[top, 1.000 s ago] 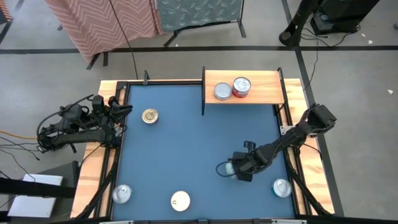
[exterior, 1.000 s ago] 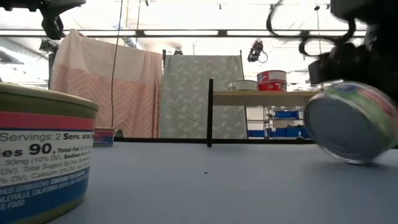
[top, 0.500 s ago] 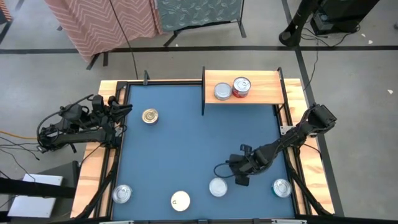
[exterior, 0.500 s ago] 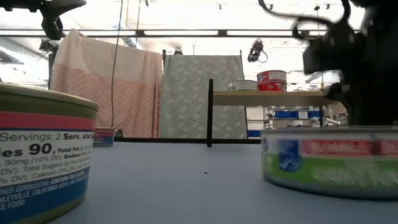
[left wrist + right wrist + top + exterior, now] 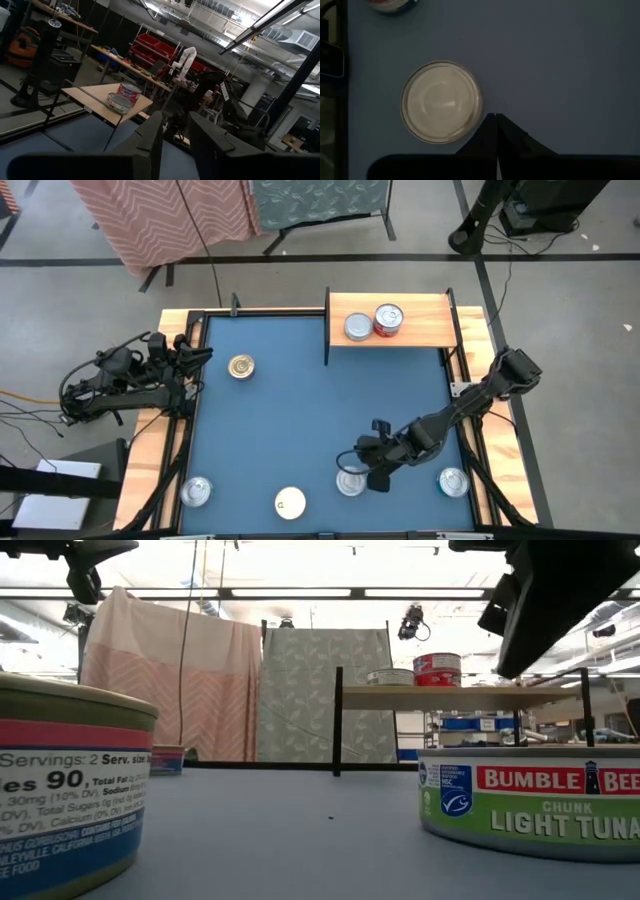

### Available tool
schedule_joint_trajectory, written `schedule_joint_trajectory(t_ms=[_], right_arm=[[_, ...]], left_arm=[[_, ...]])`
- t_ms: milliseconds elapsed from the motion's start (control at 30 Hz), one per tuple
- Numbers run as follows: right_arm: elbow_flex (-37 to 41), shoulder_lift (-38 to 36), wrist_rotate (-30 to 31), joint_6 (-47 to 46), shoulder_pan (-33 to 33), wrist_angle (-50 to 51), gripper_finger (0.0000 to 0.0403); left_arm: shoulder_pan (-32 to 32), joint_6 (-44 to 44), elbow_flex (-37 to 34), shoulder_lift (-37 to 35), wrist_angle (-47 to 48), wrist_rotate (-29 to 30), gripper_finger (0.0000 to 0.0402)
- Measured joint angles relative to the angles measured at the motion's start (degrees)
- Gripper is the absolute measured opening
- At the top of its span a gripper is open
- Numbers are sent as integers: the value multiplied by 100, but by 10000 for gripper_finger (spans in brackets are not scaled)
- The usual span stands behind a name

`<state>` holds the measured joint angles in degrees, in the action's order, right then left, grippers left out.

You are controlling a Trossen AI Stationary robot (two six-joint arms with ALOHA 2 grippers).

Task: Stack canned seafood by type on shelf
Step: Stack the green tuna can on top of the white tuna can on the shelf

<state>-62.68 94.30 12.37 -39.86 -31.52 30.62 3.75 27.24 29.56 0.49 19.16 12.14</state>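
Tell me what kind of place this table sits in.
Most likely a robotics lab or workshop. Beyond the blue table, the left wrist view shows red storage bins on racks, cluttered workbenches and a small white robot arm; fabric-draped screens stand behind the table.

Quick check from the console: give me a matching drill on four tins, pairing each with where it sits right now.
Things:
1. red-sided tin
2. gold-lidded tin
3. white-lidded tin
4. green-labelled tuna tin

Places:
A. on the blue table, near the resting left gripper
B. on the shelf, beside a silver tin
C. flat on the table just beside the shut right gripper
D. at the table's near edge, between two silver-lidded tins

Pairs: 1-B, 2-A, 3-D, 4-C
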Motion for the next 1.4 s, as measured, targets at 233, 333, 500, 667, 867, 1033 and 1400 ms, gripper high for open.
schedule_joint_trajectory(t_ms=[233,333,500,667,867,1033,1400], right_arm=[[1,522,-385,-362,-307,-281,5],[2,606,-379,-548,-360,-451,5],[1,591,-252,-663,-360,-642,5],[1,591,-204,-673,-360,-589,5],[162,593,-193,-808,-344,-530,5],[211,595,-225,-859,-342,-692,5],[213,595,-183,-894,-284,-919,5]], left_arm=[[0,0,0,0,3,6,95],[0,0,0,0,4,7,95],[0,-33,0,2,5,8,95],[0,-115,0,2,4,11,95],[0,-115,0,2,4,11,95],[0,-114,0,2,4,9,95],[0,-136,0,2,4,9,95]])
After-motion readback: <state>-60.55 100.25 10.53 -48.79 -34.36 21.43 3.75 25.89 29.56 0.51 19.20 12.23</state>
